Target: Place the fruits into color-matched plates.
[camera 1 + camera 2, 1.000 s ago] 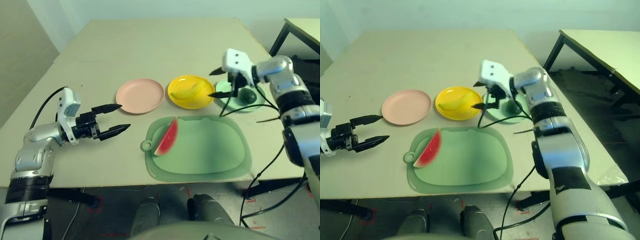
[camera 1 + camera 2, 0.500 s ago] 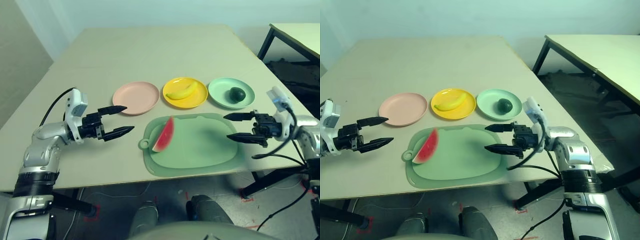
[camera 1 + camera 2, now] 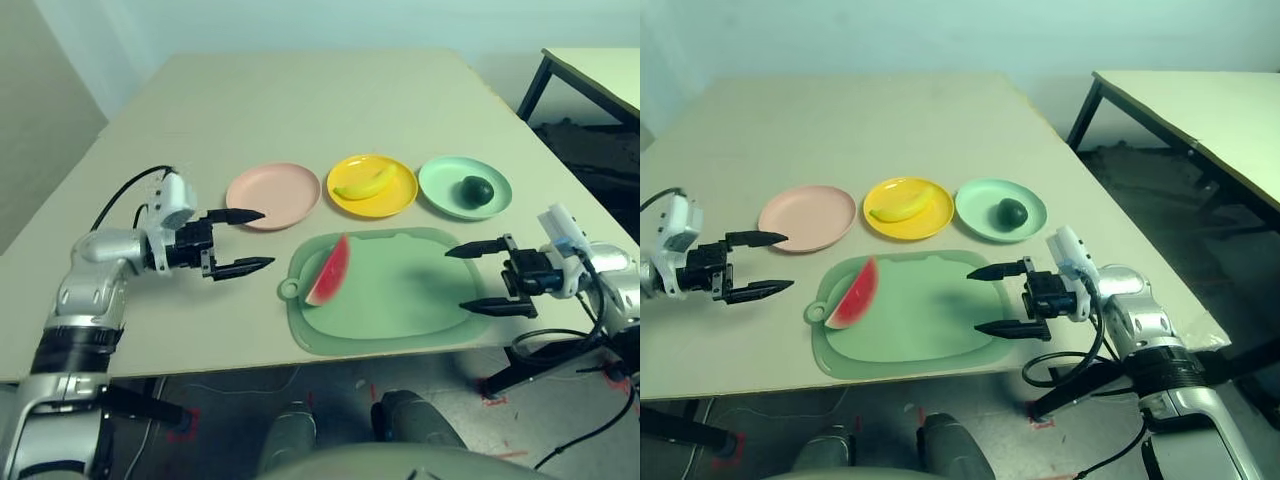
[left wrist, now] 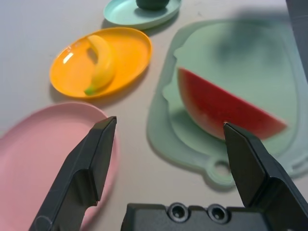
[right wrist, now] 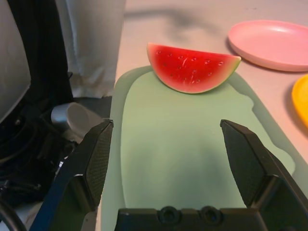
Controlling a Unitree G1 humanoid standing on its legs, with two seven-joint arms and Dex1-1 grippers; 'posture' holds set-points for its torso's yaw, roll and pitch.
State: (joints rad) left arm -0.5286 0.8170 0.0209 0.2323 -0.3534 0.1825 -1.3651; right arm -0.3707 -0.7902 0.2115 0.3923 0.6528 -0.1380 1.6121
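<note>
Since half a second ago the left gripper (image 3: 240, 240) has edged toward the cutting board (image 3: 400, 290), and the right gripper (image 3: 478, 278) has stayed open at the board's right edge; a second ago that arm was up over the mint green plate (image 3: 440, 180). Both grippers now stand with fingers spread and hold nothing.

Two fruits look settled: the banana (image 3: 363, 184) lies in the yellow plate (image 3: 400, 200) and the avocado (image 3: 475, 189) in the mint green plate, both toward the table's far edge. The watermelon wedge (image 3: 330, 272) rests on the left part of the board, near its ring handle, and the pink plate (image 3: 275, 195) is bare, just beyond the left gripper.

The wedge tapers and appears to lean on its rind, so a pinch across the slanted faces could squeeze it out sideways or tip it flat. A low approach by the left gripper may catch the board's rim and shove the board toward the plates. On the carry, a finger could clip the pink plate's near rim and slide it.
</note>
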